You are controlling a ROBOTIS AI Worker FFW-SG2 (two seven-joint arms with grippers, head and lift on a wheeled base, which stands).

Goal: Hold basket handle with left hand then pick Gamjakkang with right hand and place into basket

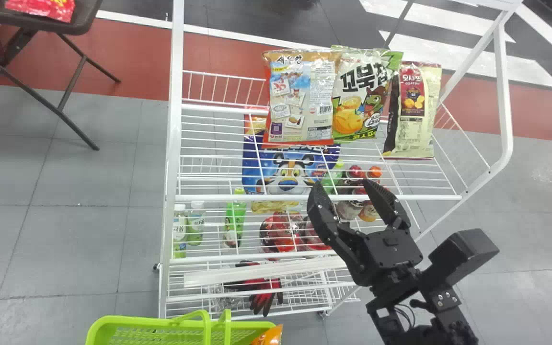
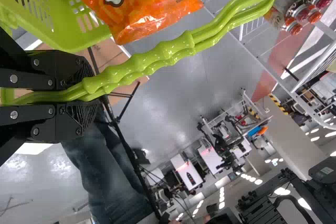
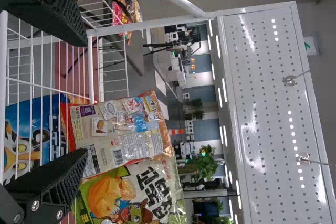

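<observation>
1. Gamjakkang should be one of the three snack bags upright on the white rack [image 1: 209,197]: left bag [image 1: 300,103], middle bag [image 1: 356,100] or right bag [image 1: 411,112]. I cannot tell which, so confirm before you commit.
2. Keep your left hand [image 2: 86,95] closed around the basket handle [image 2: 147,61]; don't let it tug or tilt while your other arm works.
3. Your right hand [image 1: 343,186] is open and free, at the rack's near side. Line it up with the chosen bag, its fingers straddling the pack.
4. Mind the overlapping edges of the left and middle bags; a careless finger could drag or topple the neighbour.
5. Squeeze just enough to hold the film, then lift clear of the wires.
6. Carry it near and left to the basket [image 1: 151,320], and release low beside the orange bag [image 2: 142,9].
</observation>
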